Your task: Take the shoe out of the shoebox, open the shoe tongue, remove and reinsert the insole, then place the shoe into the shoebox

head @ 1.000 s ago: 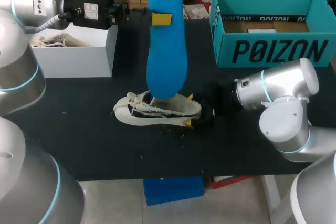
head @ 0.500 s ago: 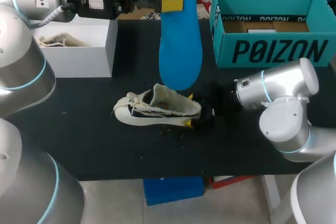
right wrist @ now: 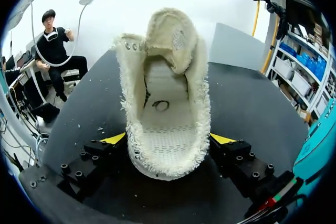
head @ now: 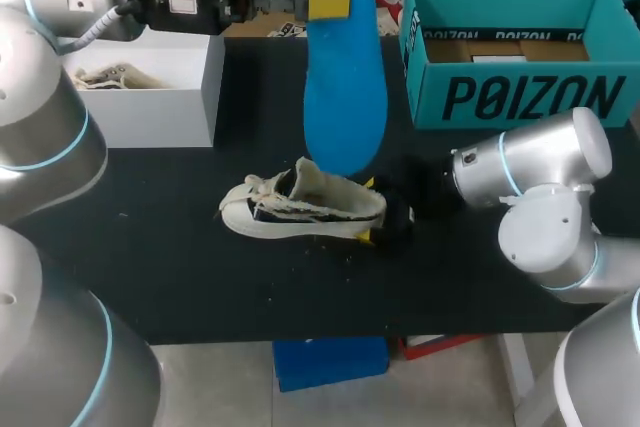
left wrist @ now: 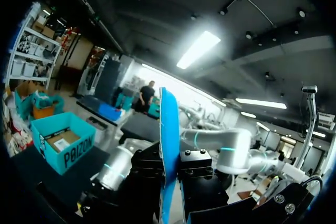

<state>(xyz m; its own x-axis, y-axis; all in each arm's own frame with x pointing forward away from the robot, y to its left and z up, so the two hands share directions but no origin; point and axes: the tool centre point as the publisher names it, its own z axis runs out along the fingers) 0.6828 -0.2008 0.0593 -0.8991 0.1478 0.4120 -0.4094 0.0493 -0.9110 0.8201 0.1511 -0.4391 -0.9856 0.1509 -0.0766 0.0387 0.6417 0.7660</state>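
My left gripper [head: 328, 5] is shut on the top of a blue insole [head: 345, 77], which hangs upright over the table. The insole's lower end hovers just above the shoe [head: 300, 209], a cream sneaker standing upright on the black table [head: 200, 277]. In the left wrist view the insole [left wrist: 169, 129] stands edge-on between my left gripper [left wrist: 169, 174]. My right gripper [right wrist: 169, 140] holds the shoe's heel [right wrist: 168, 129], a yellow tip against each fluffy side; the shoe's inside is bare. In the head view this gripper [head: 385, 219] is at the heel.
The open teal shoebox [head: 515, 97] stands at the back right of the table and shows as shoebox [left wrist: 60, 142] in the left wrist view. A white box [head: 150, 97] stands at the back left. Small crumbs lie in front of the shoe.
The left gripper lifted the insole up and to the right, clear of the shoe, then held almost still. The shoe and right gripper shifted slightly right.
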